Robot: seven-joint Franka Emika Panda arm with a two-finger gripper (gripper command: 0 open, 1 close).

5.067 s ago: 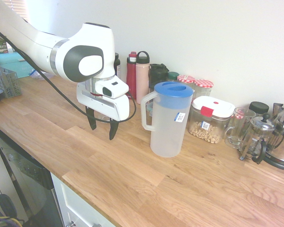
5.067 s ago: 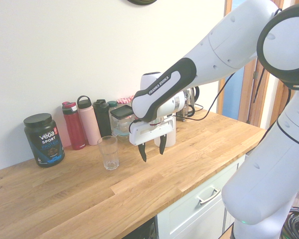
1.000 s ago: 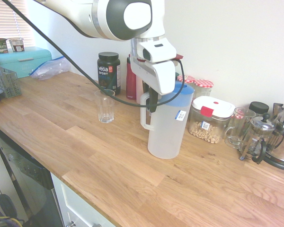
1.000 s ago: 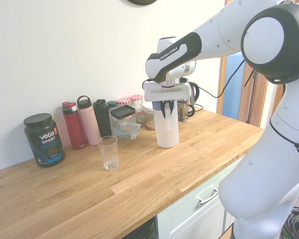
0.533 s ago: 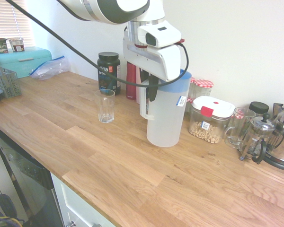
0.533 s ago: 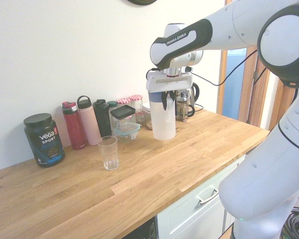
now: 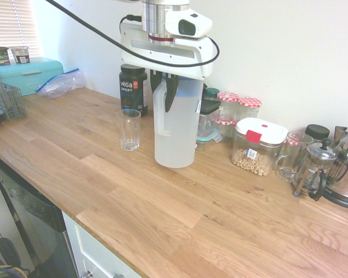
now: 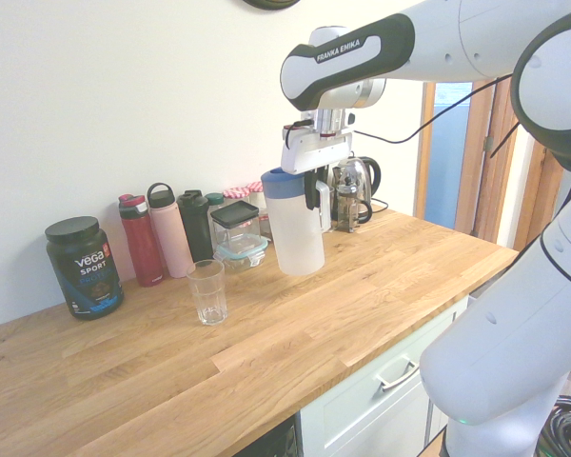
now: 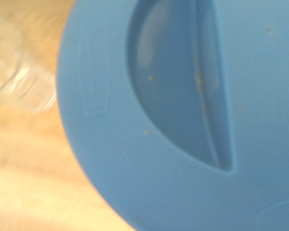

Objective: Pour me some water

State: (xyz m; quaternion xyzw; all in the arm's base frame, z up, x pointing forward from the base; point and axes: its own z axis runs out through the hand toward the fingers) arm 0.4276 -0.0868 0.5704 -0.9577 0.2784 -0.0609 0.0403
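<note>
Clamped on the loop handle, the gripper [image 7: 167, 95] holds the frosted pitcher [image 7: 175, 124] hanging upright directly beneath it, off the counter; its water [image 7: 174, 142] looks heavy and sloshy, so that handle seems the sensible hold.

White Franka arm [image 8: 476, 38], black joint bands w/ white lettering, dark fingers [image 8: 309, 190], black cable
</note>
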